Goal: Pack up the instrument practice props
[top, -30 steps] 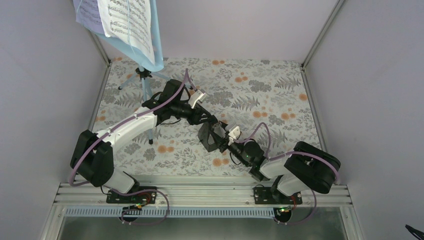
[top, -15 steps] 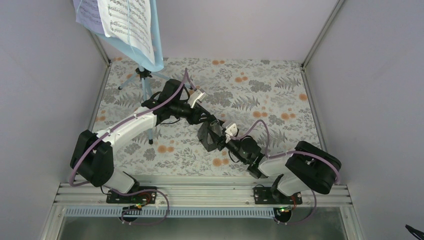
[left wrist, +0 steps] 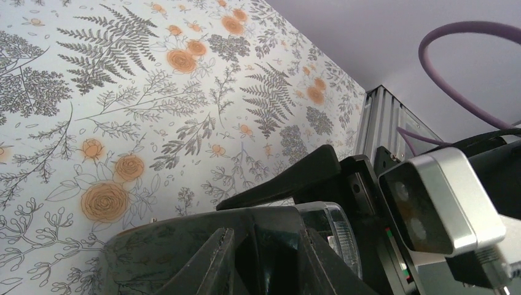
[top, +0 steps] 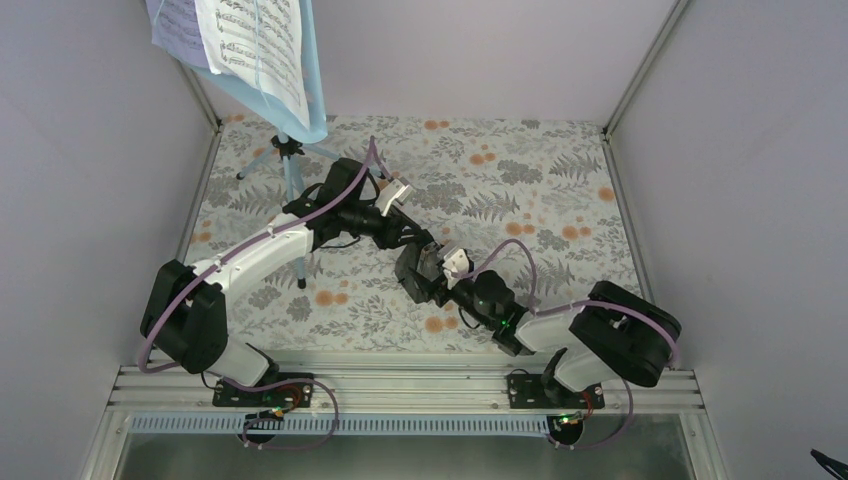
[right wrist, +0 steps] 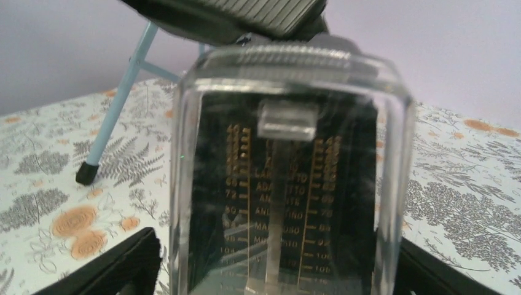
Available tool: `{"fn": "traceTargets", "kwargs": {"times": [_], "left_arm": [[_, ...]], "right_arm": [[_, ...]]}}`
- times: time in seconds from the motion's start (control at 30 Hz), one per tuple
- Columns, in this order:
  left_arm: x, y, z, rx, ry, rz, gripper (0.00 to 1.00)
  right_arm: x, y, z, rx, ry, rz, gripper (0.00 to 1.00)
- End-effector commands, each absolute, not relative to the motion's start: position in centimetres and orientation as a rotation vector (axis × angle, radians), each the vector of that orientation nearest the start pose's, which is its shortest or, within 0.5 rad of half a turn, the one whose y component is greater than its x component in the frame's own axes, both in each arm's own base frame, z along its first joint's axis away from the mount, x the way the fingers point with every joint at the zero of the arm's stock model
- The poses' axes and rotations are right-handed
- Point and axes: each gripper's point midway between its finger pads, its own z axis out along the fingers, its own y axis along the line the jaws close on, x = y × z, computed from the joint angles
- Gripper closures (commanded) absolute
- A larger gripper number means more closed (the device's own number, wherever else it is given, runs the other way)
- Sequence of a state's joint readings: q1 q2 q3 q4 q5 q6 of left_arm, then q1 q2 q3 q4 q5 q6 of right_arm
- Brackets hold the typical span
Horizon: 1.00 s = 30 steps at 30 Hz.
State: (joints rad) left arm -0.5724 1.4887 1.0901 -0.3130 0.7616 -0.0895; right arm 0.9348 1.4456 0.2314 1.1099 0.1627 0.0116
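Observation:
The black pyramid-shaped metronome (top: 418,275) with its clear front cover stands on the floral table mid-scene. My left gripper (top: 424,250) is shut on the metronome's top (left wrist: 153,258) from behind. My right gripper (top: 440,283) is open, its fingers either side of the metronome's clear front (right wrist: 289,172) with a gap on the left. The light blue music stand (top: 290,170) stands at the back left, holding white sheet music (top: 255,45) and a lavender page (top: 175,30).
One tripod leg (right wrist: 117,117) of the stand reaches down to the table just behind and left of the metronome. Grey walls close in the left, right and back. The aluminium rail (top: 400,385) with both arm bases runs along the near edge.
The right gripper has opened wider around the metronome's front. The left arm and the metronome stay put.

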Motion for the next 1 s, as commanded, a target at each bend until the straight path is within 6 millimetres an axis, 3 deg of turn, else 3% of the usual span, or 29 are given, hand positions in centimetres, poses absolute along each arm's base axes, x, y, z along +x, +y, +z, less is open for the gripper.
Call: {"fn": "traceTargets", "kwargs": {"times": [0.0, 0.1, 0.23, 0.33, 0.4, 0.53, 0.63, 0.7, 0.83, 0.97], "left_arm": [[26.4, -30.9, 18.6, 0.962, 2.199, -1.182, 0.72], [26.5, -30.8, 18.7, 0.955, 2.199, -1.161, 0.73], [27.1, -30.3, 19.2, 0.931, 2.186, -1.102, 0.68], [27.7, -29.8, 20.2, 0.897, 2.160, -1.063, 0.54], [28.2, -29.2, 21.0, 0.858, 2.142, -1.047, 0.38], [29.2, -27.5, 23.1, 0.757, 2.078, -1.017, 0.15], [29.5, -26.4, 25.4, 0.730, 1.990, -0.953, 0.02], [29.0, -26.7, 26.9, 0.767, 1.934, -0.929, 0.00], [28.4, -28.7, 25.3, 0.882, 2.027, -0.745, 0.00], [28.0, -30.0, 23.2, 0.915, 2.087, -0.589, 0.00]], "right_arm": [[24.5, 28.0, 14.5, -0.634, 1.586, 0.557, 0.14], [24.6, 27.4, 14.8, -0.612, 1.591, 0.533, 0.04], [24.4, 26.1, 15.4, -0.574, 1.598, 0.517, 0.00], [24.2, 24.8, 16.0, -0.529, 1.612, 0.508, 0.00], [23.8, 23.9, 16.0, -0.500, 1.637, 0.511, 0.00], [22.4, 21.9, 18.3, -0.440, 1.596, 0.567, 0.00], [22.0, 20.0, 19.9, -0.350, 1.577, 0.580, 0.00], [22.3, 18.2, 20.7, -0.264, 1.578, 0.566, 0.00], [23.5, 14.6, 21.0, -0.117, 1.621, 0.493, 0.00], [24.8, 12.3, 19.3, -0.031, 1.717, 0.393, 0.00]]}}
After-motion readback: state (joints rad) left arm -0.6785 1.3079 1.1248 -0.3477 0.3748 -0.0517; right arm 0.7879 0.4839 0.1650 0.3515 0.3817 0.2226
